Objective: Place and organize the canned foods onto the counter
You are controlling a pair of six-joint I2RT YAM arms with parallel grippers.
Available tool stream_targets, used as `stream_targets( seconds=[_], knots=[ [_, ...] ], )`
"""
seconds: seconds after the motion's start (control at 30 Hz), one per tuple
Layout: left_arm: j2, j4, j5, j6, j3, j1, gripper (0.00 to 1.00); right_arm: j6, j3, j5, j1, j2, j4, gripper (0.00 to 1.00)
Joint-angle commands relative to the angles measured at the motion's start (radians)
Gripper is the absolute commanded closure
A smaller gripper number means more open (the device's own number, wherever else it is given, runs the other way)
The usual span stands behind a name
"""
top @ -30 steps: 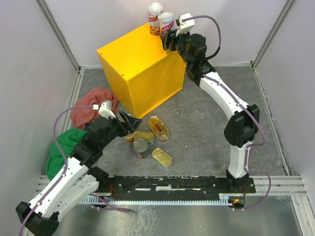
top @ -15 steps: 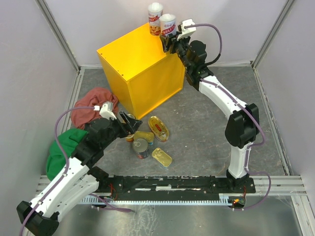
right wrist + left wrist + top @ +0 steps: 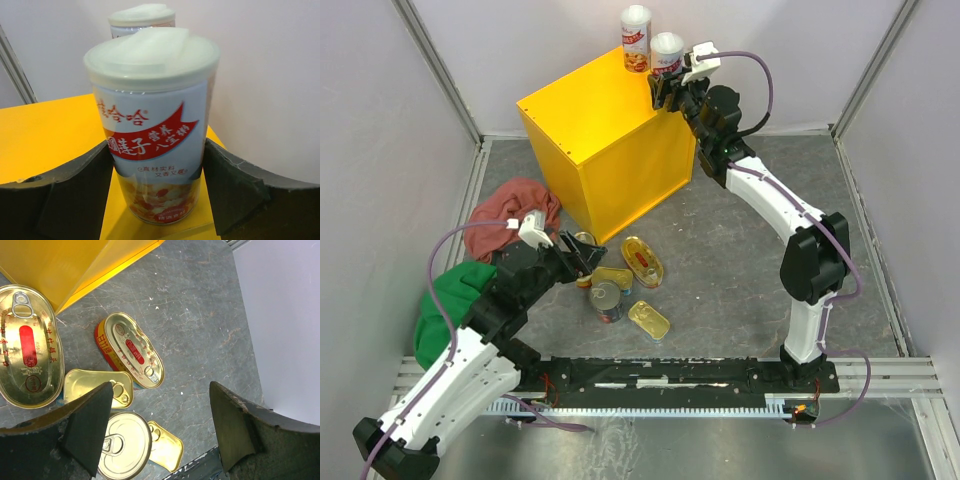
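Two tall white-topped cans stand on the yellow counter (image 3: 590, 100) at its far corner: one at the back (image 3: 636, 38), one in front (image 3: 667, 52). My right gripper (image 3: 156, 145) is open, and its fingers flank the front can (image 3: 152, 100) closely. This can rests upright near the counter's edge (image 3: 50, 135). On the floor, my left gripper (image 3: 160, 390) hangs open and empty over several tins. They are a big oval tin (image 3: 30, 360), a second oval tin (image 3: 132, 350), two rectangular tins (image 3: 97, 385) (image 3: 167, 445) and a round can (image 3: 125, 445).
A red cloth (image 3: 510, 210) and a green cloth (image 3: 450, 300) lie on the grey floor left of the left arm. The counter's front corner stands just behind the floor tins. White walls enclose the cell.
The right arm has shifted the front tall can a little to the right on the counter top. The left gripper has stayed almost still over the tins.
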State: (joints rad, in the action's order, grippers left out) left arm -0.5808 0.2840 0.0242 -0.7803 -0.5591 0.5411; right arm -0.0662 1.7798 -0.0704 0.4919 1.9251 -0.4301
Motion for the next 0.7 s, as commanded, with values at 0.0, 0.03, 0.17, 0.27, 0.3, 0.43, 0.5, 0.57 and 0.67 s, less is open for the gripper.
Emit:
stream_targets(
  seconds=[0.0, 0.03, 0.17, 0.27, 0.3, 0.43, 0.5, 0.57, 0.67],
  knots=[
    [0.021, -0.041, 0.004, -0.021, 0.008, 0.004, 0.16, -0.018, 0.017, -0.016, -0.012, -0.033, 0.002, 0.23],
    [0.024, -0.040, 0.005, -0.024, 0.011, 0.005, 0.16, -0.019, 0.018, -0.015, -0.014, -0.031, 0.007, 0.22],
    [0.035, -0.041, 0.006, -0.032, 0.016, 0.004, 0.16, -0.023, 0.024, -0.018, -0.017, -0.025, 0.018, 0.21],
    [0.040, -0.043, 0.009, -0.037, 0.019, 0.004, 0.17, -0.025, 0.063, -0.018, -0.024, -0.010, 0.049, 0.21],
    [0.041, -0.044, 0.011, -0.038, 0.020, 0.004, 0.17, -0.027, 0.086, -0.013, -0.026, 0.001, 0.065, 0.23],
    [0.041, -0.052, 0.013, -0.040, 0.022, 0.005, 0.17, -0.030, 0.208, 0.019, -0.040, 0.059, 0.142, 0.29],
    [0.041, -0.054, 0.015, -0.040, 0.023, 0.004, 0.16, -0.031, 0.238, 0.025, -0.044, 0.074, 0.162, 0.29],
    [0.038, -0.057, 0.016, -0.040, 0.024, 0.003, 0.17, -0.037, 0.277, 0.034, -0.049, 0.095, 0.184, 0.29],
    [0.033, -0.064, 0.016, -0.037, 0.023, 0.005, 0.17, -0.042, 0.334, 0.046, -0.052, 0.131, 0.216, 0.30]
  ],
)
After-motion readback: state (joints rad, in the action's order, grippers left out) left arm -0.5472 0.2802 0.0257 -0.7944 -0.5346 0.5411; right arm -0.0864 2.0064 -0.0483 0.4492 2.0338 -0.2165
